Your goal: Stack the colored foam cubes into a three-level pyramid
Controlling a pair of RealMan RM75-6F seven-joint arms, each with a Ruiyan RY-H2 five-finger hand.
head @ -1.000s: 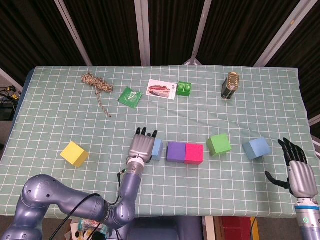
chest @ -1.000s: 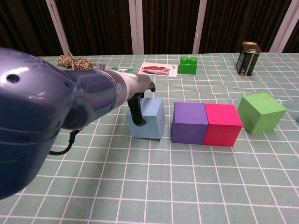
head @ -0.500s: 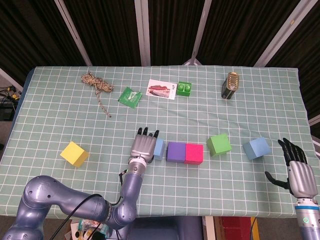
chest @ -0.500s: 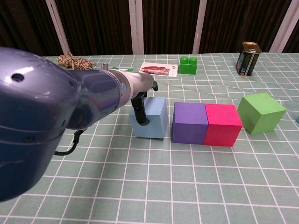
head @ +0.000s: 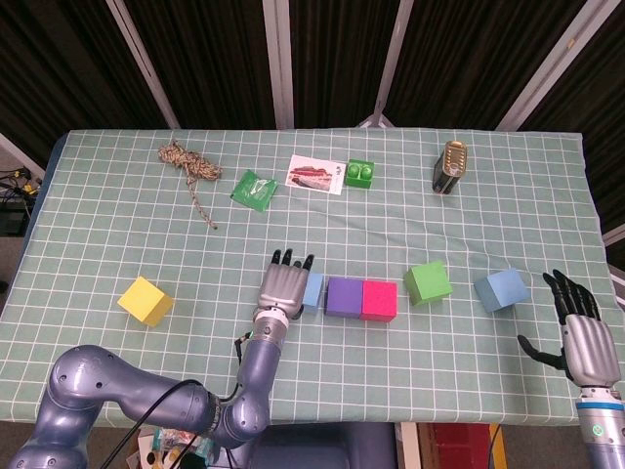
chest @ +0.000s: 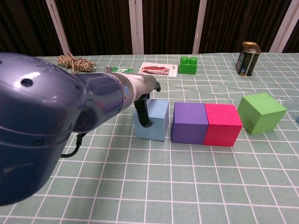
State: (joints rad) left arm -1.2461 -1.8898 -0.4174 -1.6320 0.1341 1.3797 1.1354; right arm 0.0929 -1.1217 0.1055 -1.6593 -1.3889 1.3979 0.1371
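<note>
At the near edge of the bench [head: 98,244], draped in a green-and-white checked cloth, the robot's metallic right hand [head: 586,337] hovers level, holding nothing, its dark fingers spread. The glossy blue-grey left arm fills the chest view; its left hand [head: 283,286] lies flat against the left face of a matte pale-blue foam cube [chest: 152,119], a dark finger [chest: 143,114] pressed to the cube's front. Whether it grips or only pushes cannot be told.

That cube sits just beside a purple foam cube [chest: 188,122], a narrow gap between them, and the purple one touches a hot-pink foam cube [chest: 222,124], the three in a row. Further right, a lime-green foam cube [head: 428,282] stands apart, turned at an angle, then a second light-blue foam cube [head: 502,290]. A yellow foam cube [head: 145,300] rests alone at far left.

Toward the far side lie a coil of frayed twine [head: 187,166], a crinkled green packet [head: 254,189], a printed card [head: 315,175], a studded green plastic brick [head: 359,173] and a dark brass-coloured tin [head: 450,167].
</note>
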